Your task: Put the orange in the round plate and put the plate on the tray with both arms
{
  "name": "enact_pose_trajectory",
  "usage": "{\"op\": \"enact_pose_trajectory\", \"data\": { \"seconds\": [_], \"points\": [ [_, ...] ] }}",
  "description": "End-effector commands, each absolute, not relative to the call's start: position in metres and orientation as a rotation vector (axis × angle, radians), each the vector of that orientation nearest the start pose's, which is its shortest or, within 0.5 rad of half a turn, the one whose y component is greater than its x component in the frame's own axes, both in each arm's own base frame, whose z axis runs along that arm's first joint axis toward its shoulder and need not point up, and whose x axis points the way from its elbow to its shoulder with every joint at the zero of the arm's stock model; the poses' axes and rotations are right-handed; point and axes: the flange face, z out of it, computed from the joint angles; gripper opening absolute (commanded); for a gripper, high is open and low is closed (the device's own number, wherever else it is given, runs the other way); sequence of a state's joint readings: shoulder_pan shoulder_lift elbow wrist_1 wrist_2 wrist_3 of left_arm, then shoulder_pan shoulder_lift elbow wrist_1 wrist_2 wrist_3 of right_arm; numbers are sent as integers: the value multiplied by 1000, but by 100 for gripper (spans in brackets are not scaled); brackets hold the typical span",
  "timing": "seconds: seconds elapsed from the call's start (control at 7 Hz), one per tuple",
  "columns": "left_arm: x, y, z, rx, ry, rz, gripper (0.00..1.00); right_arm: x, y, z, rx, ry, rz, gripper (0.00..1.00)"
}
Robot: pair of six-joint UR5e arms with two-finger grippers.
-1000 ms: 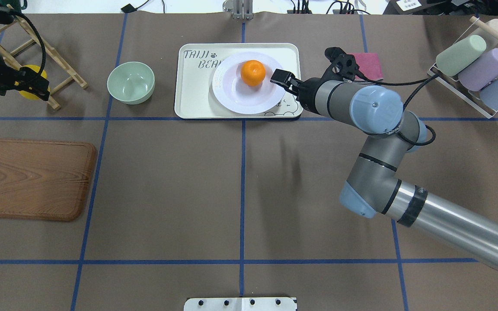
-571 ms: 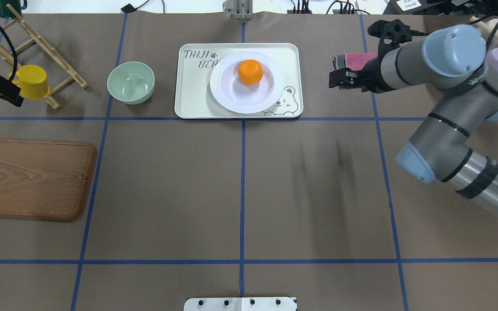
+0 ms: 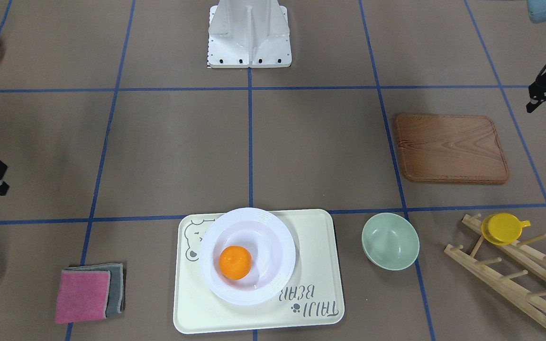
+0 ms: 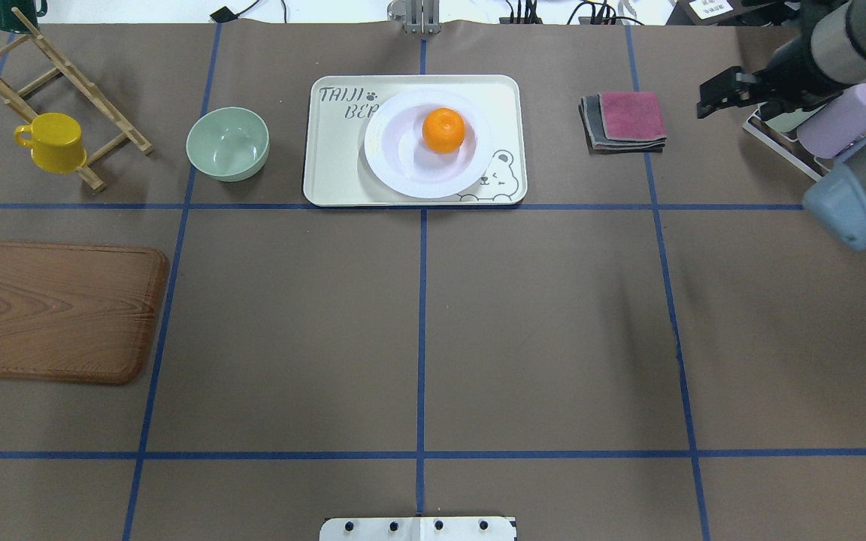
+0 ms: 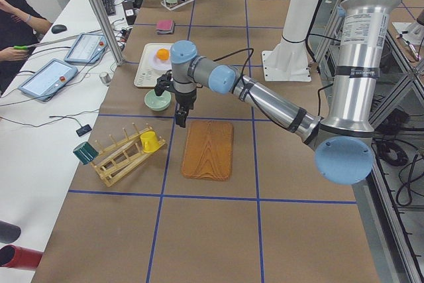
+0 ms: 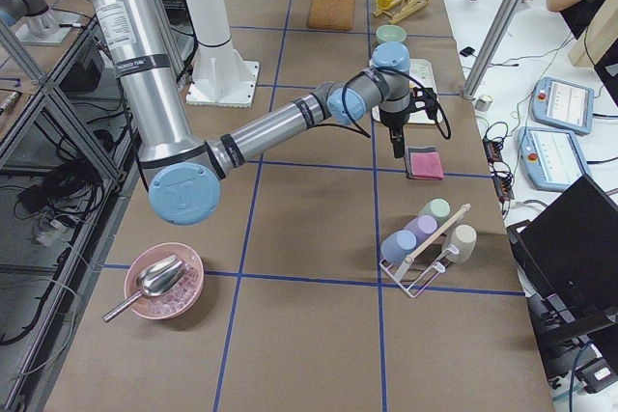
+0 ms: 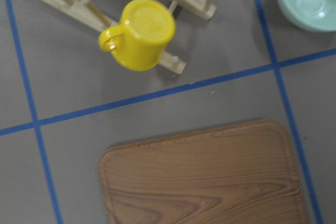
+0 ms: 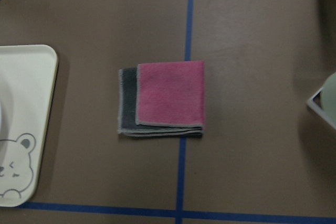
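The orange (image 4: 443, 130) lies in the white round plate (image 4: 403, 176), slightly right of its centre. The plate rests on the cream tray (image 4: 335, 173) with the bear drawing, at the far middle of the table. From the front-facing view the orange (image 3: 235, 262) sits in the plate (image 3: 254, 222) on the tray (image 3: 315, 246). My right gripper (image 4: 707, 101) hangs far to the right near the cup rack, fingers apart and empty. My left gripper (image 3: 545, 94) hovers above the table beside the wooden board, holding nothing; it is open.
A pale green bowl (image 4: 228, 143) stands left of the tray. A yellow cup (image 4: 53, 143) hangs on a wooden rack (image 4: 80, 83). A wooden board (image 4: 57, 312) lies front left. Folded pink and grey cloths (image 4: 625, 120) lie right of the tray, with a rack of pastel cups (image 4: 843, 120) beyond.
My right gripper has pulled away from the plate's right rim and swung far right to the cup rack. My left gripper has left the overhead view. The orange rolled slightly.
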State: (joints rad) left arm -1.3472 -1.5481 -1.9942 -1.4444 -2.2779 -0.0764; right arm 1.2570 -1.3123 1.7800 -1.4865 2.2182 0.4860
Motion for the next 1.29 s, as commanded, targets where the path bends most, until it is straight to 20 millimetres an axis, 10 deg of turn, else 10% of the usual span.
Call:
{"op": "enact_pose_trajectory", "data": {
  "seconds": [0.0,0.43,1.14],
  "points": [
    [13,-450,517,113,723,217,98,-8,-555,488,108,-690,-183,100],
    [2,-448,543,73,720,179,98,36,-496,564,-10,-710,-151,100],
    [1,-442,552,63,719,175,98,36,-492,568,-17,-716,-148,100]
  ]
}}
